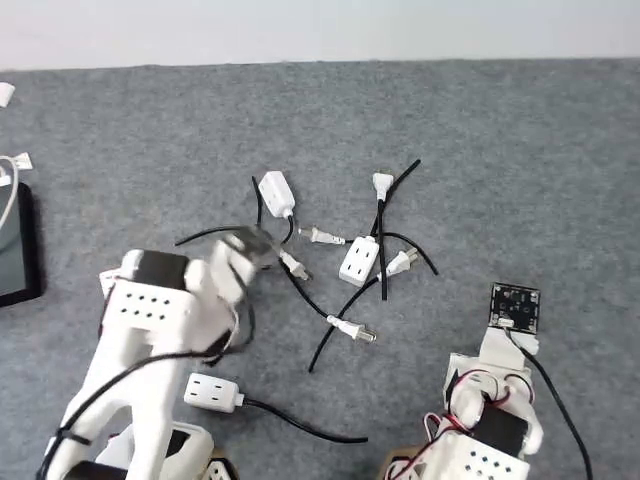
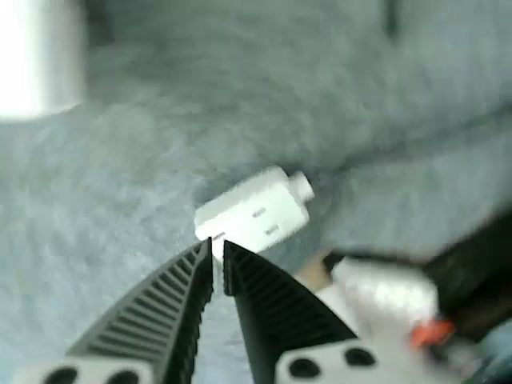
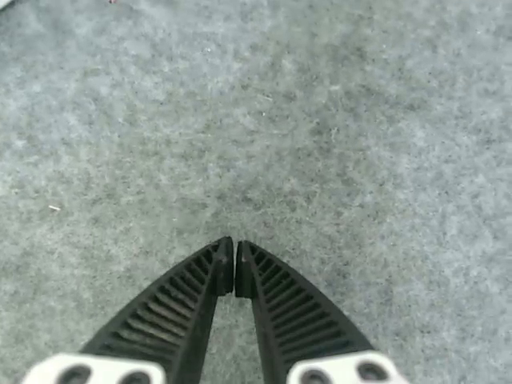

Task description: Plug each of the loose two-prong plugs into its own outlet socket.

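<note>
Four white outlet sockets lie on the grey carpet: one at the back, one in the middle, one near the left arm's base, one mostly hidden behind the left arm. Loose two-prong plugs on black cords lie around them: one at the back, one and one left of the middle socket, one on its right, one in front. My left gripper is shut with nothing in it, just short of a white socket block. My right gripper is shut over bare carpet.
Black cords cross the carpet between plugs and sockets. A dark tablet-like device with a white cable lies at the left edge. The right arm sits folded at the front right. A pale wall borders the far side.
</note>
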